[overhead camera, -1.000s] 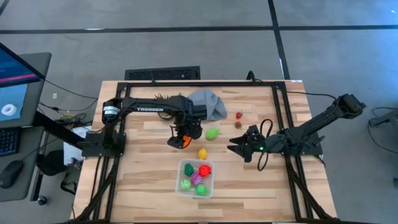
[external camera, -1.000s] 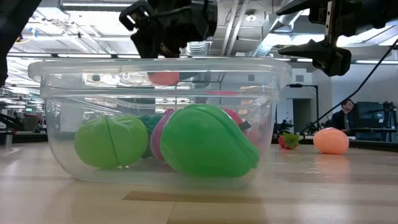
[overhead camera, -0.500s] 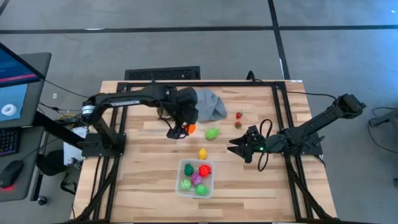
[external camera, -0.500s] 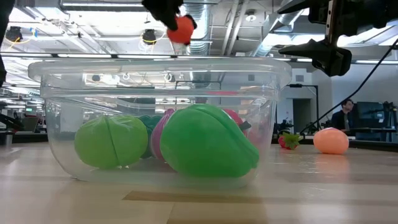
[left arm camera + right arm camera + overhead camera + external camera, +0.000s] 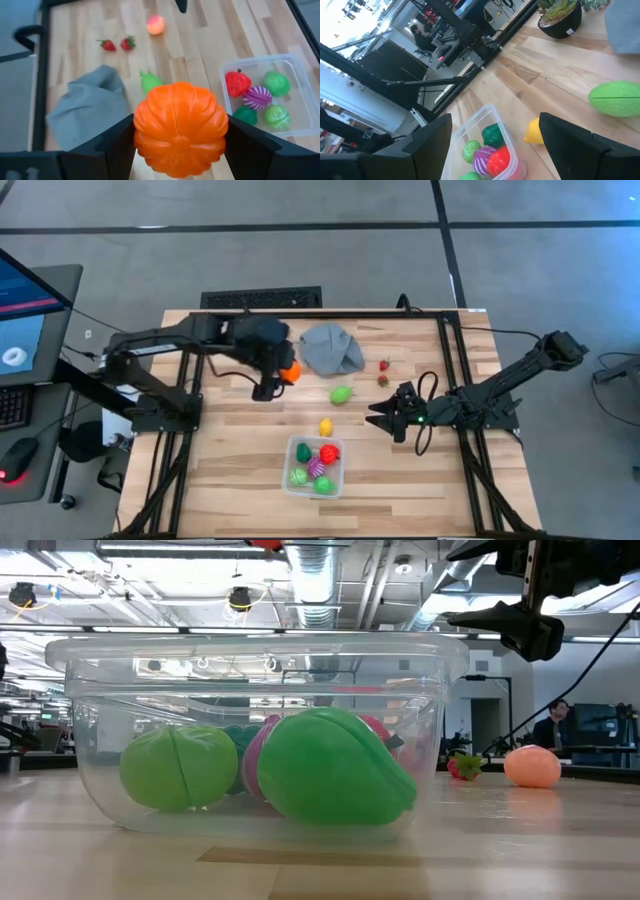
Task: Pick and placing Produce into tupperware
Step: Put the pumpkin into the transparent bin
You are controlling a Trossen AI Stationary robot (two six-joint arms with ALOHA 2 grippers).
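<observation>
**Pumpkin aloft at the back of the bench, tupperware at the front**

The left gripper [image 5: 283, 376] carries an orange toy pumpkin [image 5: 180, 129], its jaws closed against the pumpkin's two sides, as the left wrist view shows plainly. In the high view the load hangs over the rear part of the bench [image 5: 230, 480], just beside the grey cloth [image 5: 332, 348] on the side toward the left arm's base.

What the coming move turns on is where the tupperware [image 5: 338, 473] lies from those jaws: nearer the front edge of the bench and a little toward the right arm's side, well apart from the pumpkin. A diagonal carry forward looks necessary before any release. Between the two lie a green toy fruit [image 5: 342, 394] and a small yellow one [image 5: 325, 426], both on the bare wood; since the pumpkin rides high, they should pass underneath.

The tupperware already holds several pieces, green, red and a purple-striped one [image 5: 258, 96], so the drop probably wants the emptier corner.

The right gripper [image 5: 385, 416] waits near the bench's middle on its own side, jaws standing wide and empty. It is nearer the container than the left, but the left has the load.
</observation>
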